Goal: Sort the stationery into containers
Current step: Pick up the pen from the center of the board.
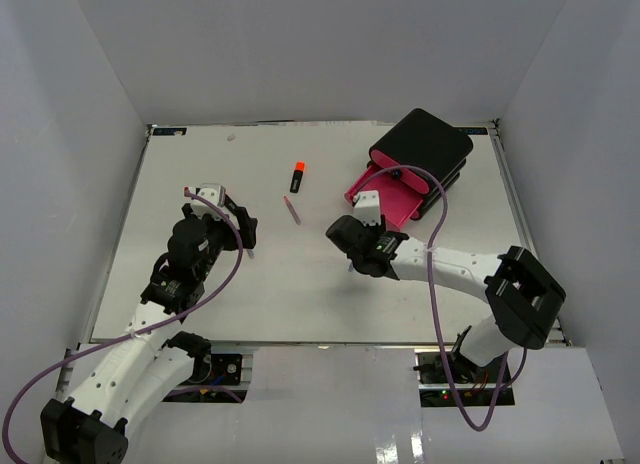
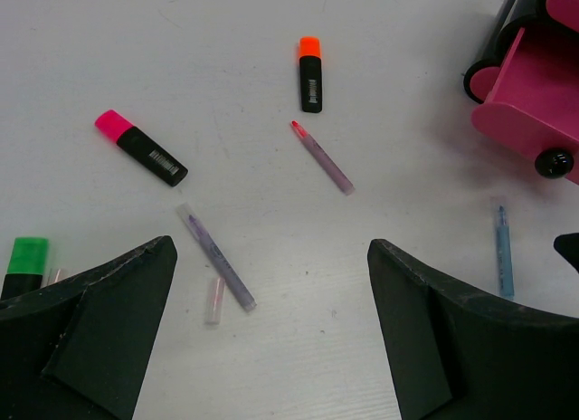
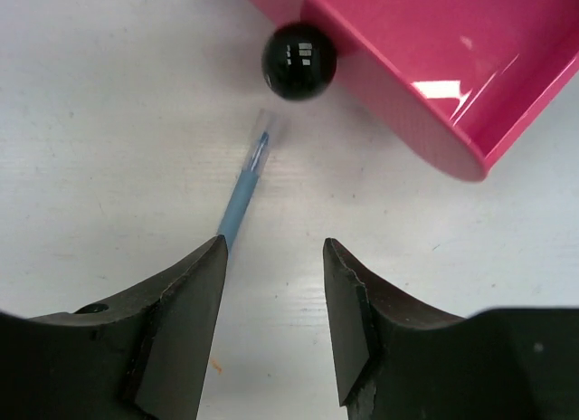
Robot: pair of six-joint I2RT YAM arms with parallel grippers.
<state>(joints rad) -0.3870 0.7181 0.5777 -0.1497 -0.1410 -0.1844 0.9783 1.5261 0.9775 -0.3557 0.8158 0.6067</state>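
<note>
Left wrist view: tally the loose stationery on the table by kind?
Stubby black plastic highlighters: 3 (orange cap, pink cap, green cap)
Thin translucent plastic pens: 3 (pink, purple, blue)
Short pale pink stub: 1
Total: 7 clearly visible

My white table carries the black drawer box, far right. Loose on it: orange-capped highlighter, pink-capped highlighter, green-capped highlighter, pink-tipped pen, purple pen, and a blue pen just beside the drawer knob.

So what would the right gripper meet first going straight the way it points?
Probably the blue pen lying just ahead, then the black knob of the pink drawer; depth is unclear.
</note>
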